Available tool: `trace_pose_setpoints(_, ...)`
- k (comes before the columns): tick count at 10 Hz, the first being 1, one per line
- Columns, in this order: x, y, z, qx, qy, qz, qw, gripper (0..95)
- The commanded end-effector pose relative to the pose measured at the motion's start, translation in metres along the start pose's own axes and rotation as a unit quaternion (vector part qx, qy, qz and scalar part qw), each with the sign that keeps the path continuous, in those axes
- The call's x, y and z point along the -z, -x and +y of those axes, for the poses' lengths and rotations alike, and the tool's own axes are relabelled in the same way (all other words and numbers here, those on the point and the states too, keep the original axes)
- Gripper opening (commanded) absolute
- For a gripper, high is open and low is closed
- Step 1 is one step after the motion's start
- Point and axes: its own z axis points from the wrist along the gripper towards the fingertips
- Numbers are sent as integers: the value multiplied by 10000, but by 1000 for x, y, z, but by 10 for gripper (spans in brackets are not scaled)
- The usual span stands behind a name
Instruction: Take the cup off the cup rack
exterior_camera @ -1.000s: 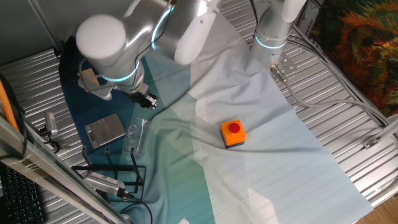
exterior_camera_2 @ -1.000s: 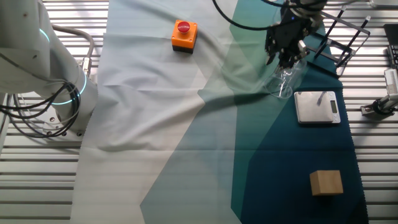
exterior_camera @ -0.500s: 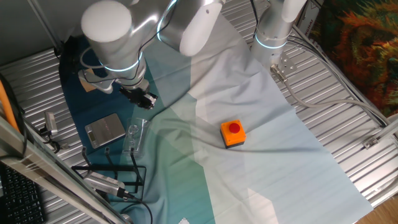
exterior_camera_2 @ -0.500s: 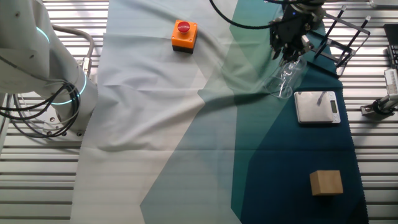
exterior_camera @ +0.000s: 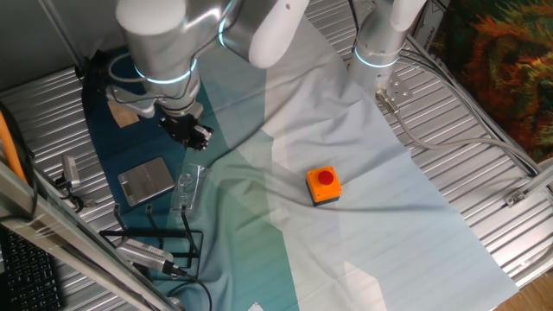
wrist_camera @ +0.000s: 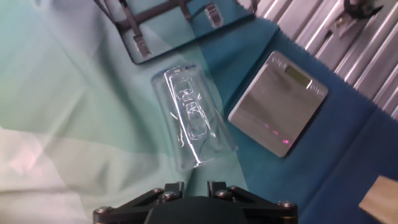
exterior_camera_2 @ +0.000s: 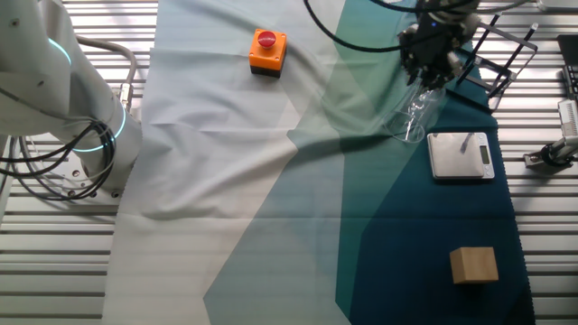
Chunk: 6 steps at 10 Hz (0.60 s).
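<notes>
cup: the cup (wrist_camera: 196,121) lies on its side on the cloth (exterior_camera: 363,173), off the cup rack (wrist_camera: 163,22) and just beside it; the grey scale (wrist_camera: 278,102) sits close on its other side.
cup rack: black wire frame at the cloth's edge, with no glass on its prongs in any view.
gripper: the gripper (exterior_camera_2: 432,60) hangs above the cup, clear of it; nothing sits between the jaws.
jaws: their tips show at the bottom of the hand view, with a small gap between them.
task state: judging by how things lie, the cup is already off the rack and set down; what remains looks like pulling away.
risk, rolling: a round glass on its side on rumpled cloth may roll if the cloth is tugged or the arm brushes it, toward the rack or the scale.
risk, contact: a low or sideways move from here could clip the glass or catch a rack prong; the clear wall is hard to judge against the teal fabric.
risk, regrasp: closing on the curved side could squirt the glass out of the jaws.
other things: orange button box (exterior_camera: 324,185) and wooden block (exterior_camera_2: 474,265) lie well apart.
</notes>
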Motion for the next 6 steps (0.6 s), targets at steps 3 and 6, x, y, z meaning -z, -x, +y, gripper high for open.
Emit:
trace_pose_setpoints(3, 1, 12, -5, 186, 167, -720, 9971, 190)
trace_pose_setpoints(6, 1, 17, -7, 219, 232, -1082, 9936, 380)
